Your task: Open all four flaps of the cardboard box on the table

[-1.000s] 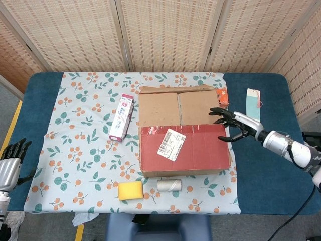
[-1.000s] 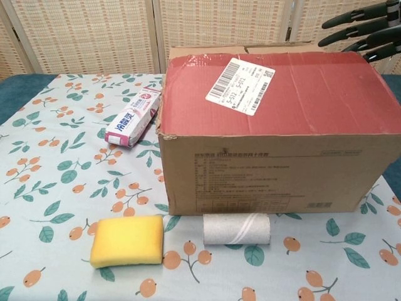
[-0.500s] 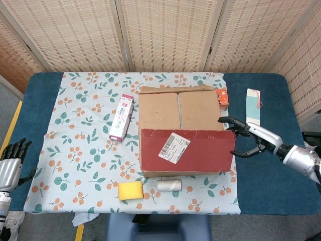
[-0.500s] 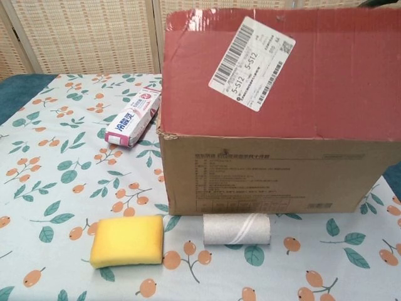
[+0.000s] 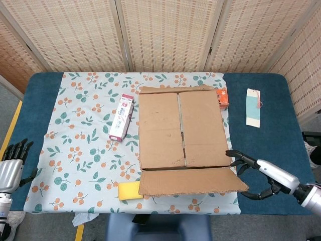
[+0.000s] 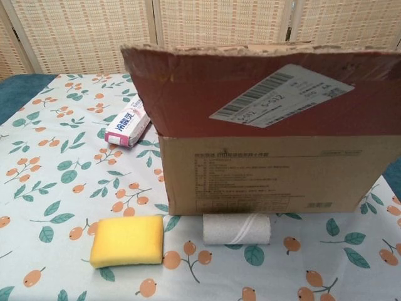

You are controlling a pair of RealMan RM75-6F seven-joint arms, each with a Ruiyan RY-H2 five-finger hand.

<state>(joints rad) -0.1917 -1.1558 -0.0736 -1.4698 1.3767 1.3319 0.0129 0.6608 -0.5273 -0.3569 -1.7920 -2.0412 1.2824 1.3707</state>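
The cardboard box stands mid-table on the floral cloth. Its near flap is folded outward toward me and stands up at a slant; in the chest view this flap, red-taped with a white label, juts out over the box front. Two inner flaps lie flat, meeting along a centre seam. My right hand hovers just off the right end of the near flap, fingers spread, holding nothing. Off the table's lower left corner, my left hand is empty with its fingers up. The chest view shows neither hand.
A pink-and-white toothpaste carton lies left of the box. A yellow sponge and a grey roll sit in front of it, under the flap. A small orange packet and a teal card lie to the right.
The near flap swung up from flat on the box top and now leans outward toward me. My right hand moved with it toward the table's near edge. The left hand stayed put.
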